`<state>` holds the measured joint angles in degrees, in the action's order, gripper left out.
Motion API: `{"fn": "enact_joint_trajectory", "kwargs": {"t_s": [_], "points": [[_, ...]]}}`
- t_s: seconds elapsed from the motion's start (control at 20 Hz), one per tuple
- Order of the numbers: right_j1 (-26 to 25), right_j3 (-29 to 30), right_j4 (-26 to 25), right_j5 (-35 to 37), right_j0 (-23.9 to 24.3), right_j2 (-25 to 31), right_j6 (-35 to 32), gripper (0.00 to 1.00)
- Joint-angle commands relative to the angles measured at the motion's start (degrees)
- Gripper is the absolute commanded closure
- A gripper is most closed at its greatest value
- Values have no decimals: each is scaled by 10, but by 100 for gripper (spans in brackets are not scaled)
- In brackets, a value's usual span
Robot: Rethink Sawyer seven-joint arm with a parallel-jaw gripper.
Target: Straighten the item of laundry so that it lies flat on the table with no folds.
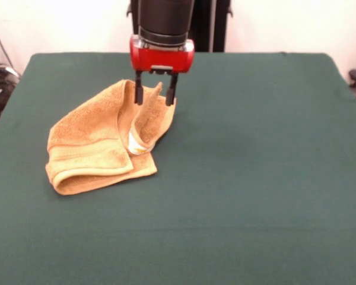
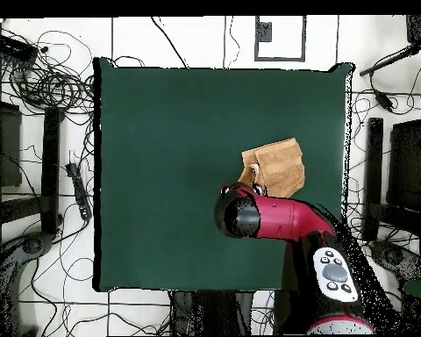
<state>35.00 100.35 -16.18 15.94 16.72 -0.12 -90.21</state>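
Observation:
The orange-tan towel (image 1: 95, 142) lies crumpled and folded over itself on the left half of the green table (image 1: 255, 178). A doubled fold lies at its near edge and a white label (image 1: 136, 144) shows near its middle. Its far right part stands up in a ridge. My gripper (image 1: 155, 95) hangs straight down over that ridge, fingers (image 1: 138, 90) apart, with the raised towel edge between them. In the overhead view the towel (image 2: 280, 167) lies toward the table's (image 2: 179, 158) right side, and the arm (image 2: 249, 215) covers its near corner and the gripper.
Cables and stands (image 2: 47, 96) lie on the floor around the table. The robot's pedestal (image 1: 210, 24) stands behind the far edge.

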Motion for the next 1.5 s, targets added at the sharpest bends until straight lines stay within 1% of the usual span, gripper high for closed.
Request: {"fn": "enact_joint_trajectory", "kwargs": {"t_s": [0.05,0.4,0.9,1.0,1.1,1.5], "points": [[-52,-12,40,16,-27,14,-119,0],[-60,-10,45,7,-13,23,-109,0],[-65,-29,45,41,16,31,-75,0],[-65,-47,43,67,20,31,-59,0],[-64,-52,53,74,22,30,-69,0],[-61,-55,50,80,21,32,-69,0]]}}
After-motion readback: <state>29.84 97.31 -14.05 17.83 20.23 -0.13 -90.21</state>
